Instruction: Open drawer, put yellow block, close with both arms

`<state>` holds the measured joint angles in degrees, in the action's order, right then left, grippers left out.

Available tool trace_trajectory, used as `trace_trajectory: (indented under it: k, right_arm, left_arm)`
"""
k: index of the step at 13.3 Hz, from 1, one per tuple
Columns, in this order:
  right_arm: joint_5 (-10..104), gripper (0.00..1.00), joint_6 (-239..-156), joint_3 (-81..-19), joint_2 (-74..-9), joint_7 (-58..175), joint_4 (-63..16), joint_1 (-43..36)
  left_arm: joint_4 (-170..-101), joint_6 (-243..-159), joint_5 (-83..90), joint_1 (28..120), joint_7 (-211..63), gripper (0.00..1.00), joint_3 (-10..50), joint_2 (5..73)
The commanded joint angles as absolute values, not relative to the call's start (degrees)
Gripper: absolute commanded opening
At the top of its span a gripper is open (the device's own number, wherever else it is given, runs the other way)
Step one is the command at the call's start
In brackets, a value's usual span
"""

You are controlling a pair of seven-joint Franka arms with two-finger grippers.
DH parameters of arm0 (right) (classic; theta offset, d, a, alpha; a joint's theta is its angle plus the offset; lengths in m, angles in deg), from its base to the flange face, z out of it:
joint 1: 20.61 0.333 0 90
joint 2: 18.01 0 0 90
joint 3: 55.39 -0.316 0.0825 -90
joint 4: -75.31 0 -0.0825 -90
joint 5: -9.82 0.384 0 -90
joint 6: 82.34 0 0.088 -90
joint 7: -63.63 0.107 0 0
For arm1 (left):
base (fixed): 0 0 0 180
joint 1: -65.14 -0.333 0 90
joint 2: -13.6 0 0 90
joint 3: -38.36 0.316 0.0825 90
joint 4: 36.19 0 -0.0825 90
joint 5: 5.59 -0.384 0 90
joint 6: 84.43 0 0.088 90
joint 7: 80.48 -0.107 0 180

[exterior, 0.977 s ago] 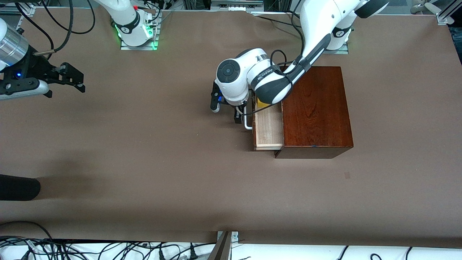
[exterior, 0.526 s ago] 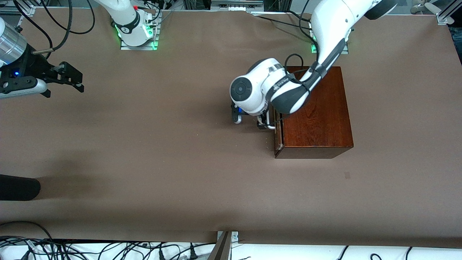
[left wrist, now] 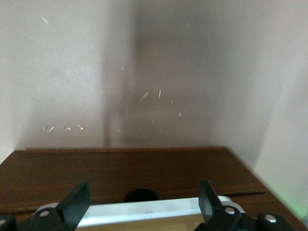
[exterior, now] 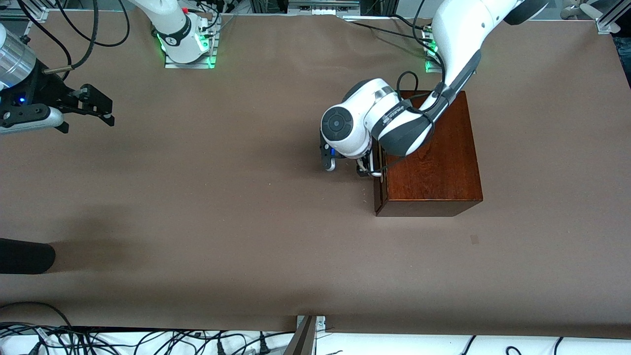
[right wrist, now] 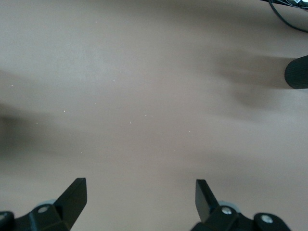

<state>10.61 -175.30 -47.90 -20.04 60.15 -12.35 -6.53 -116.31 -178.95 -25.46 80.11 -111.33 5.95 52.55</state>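
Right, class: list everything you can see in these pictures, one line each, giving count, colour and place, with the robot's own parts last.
Wooden box: one, glossy dark reddish-brown, on the table toward the left arm's end.
Drawer: one, dark brown front, pushed into the box; its white bar handle sits between the left gripper's fingers.
Yellow block: none in view.
Table: one, brown surface.
Black rounded object: one, at the table edge toward the right arm's end.
Cables: many, black and white, along the edge nearest the front camera.
Left gripper: one, black, open, at the drawer front.
Right gripper: one, black, open, waiting over bare table.
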Motion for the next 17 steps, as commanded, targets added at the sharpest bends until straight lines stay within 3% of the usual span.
trace_trajectory:
  k: [1, 6, 10, 13, 14, 17]
  right_arm:
    - [9.65, 1.00, -174.18, -48.27, -19.68, 60.73, -10.65, -6.72]
    - [9.56, 1.00, -172.60, -48.27, -19.59, 60.55, -10.47, -6.72]
    - [9.65, 1.00, -172.60, -48.36, -19.68, 60.64, -10.47, -6.72]
    - [9.56, 1.00, -172.60, -48.27, -19.51, 60.55, -10.47, -6.72]
    - [9.65, 1.00, -172.60, -48.35, -19.51, 60.72, -10.47, -6.72]
    - [9.65, 1.00, -172.60, -48.62, -19.59, 60.73, -10.47, -6.64]
  left_arm:
    - [-116.00, -177.51, -19.06, 79.55, -99.70, 1.00, 5.48, 43.95]
    - [-114.86, -171.88, -20.96, 74.39, -76.54, 1.00, 7.94, 33.12]
    - [-105.38, -171.71, -19.83, 61.05, -76.43, 1.00, 8.73, 33.72]
    - [-105.53, -172.23, -16.14, 52.15, -75.91, 1.00, 9.35, 33.03]
    - [-106.14, -172.15, -14.39, 51.70, -75.21, 1.00, 12.22, 30.85]
    - [-115.52, -172.41, -4.64, 58.78, -75.03, 1.00, 29.24, 22.94]
